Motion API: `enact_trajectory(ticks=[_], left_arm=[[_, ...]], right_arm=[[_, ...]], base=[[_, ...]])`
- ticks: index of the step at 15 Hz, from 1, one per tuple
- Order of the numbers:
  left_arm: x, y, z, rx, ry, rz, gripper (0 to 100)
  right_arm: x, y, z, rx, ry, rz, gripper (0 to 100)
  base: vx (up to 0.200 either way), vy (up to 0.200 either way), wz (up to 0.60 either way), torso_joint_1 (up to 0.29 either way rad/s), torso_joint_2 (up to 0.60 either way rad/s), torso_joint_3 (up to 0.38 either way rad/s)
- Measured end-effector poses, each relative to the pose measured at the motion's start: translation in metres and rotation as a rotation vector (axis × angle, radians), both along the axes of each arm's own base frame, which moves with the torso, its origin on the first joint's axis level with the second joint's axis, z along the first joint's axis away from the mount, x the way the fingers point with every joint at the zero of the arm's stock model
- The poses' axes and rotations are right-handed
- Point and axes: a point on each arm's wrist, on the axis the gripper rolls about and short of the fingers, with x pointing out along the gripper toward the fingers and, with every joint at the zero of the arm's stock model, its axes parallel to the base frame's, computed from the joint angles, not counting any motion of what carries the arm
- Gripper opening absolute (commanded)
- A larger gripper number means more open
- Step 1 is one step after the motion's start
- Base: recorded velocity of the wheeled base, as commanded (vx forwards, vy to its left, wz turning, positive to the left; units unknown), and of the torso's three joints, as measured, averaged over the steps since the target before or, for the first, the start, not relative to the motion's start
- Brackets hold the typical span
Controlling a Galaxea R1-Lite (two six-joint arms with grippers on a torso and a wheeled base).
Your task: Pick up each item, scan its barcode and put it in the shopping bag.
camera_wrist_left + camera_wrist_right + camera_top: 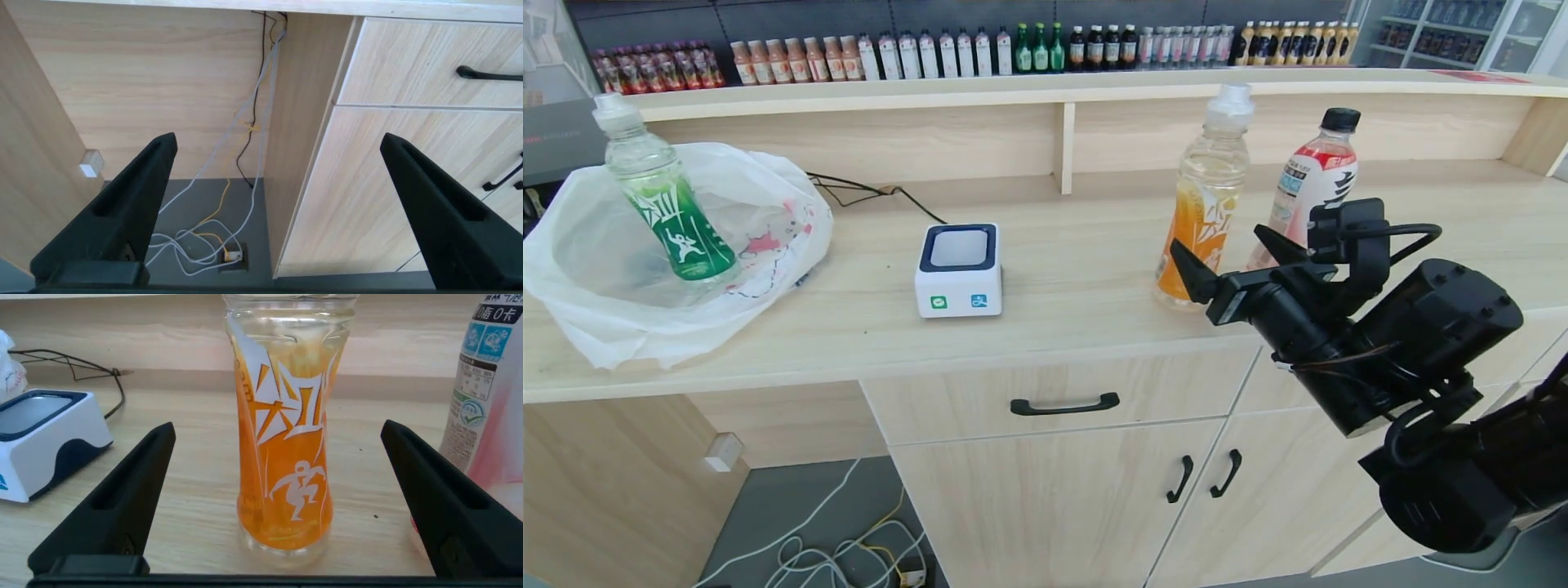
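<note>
right wrist view: orange bottle (282, 482) stood upright on the counter (163, 514), before the right gripper (278, 429).
jaws were wide open, holding nothing; smooth plastic, probably heavy and slippery, its narrowed waist looked the best hold.

Wooden counter (1086, 278), black-handled drawer (1160, 392), bottle row (980, 51) behind, loose cables (849, 551) underneath.

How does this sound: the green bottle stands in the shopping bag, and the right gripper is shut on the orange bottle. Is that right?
Not quite. The right gripper is open, not shut on the orange bottle: the right wrist view shows its fingers spread wide, clear of the bottle. The green bottle does stand in the shopping bag.
</note>
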Motion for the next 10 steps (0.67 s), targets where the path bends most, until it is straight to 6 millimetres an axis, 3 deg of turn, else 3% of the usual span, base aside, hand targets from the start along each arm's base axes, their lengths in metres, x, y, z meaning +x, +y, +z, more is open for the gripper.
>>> enact_trajectory(ticks=[7, 10], left_arm=[[0.000, 0.000, 0.000, 0.004, 0.000, 0.000, 100], [0.000, 0.000, 0.000, 0.004, 0.000, 0.000, 100]], right_arm=[[0.021, 0.004, 0.020, -0.018, 0.044, -0.013, 100], [0.027, 0.004, 0.019, -0.024, 0.062, -0.021, 100]], base=[[0.000, 0.000, 0.00, 0.000, 0.00, 0.000], [0.000, 0.000, 0.00, 0.000, 0.00, 0.000]])
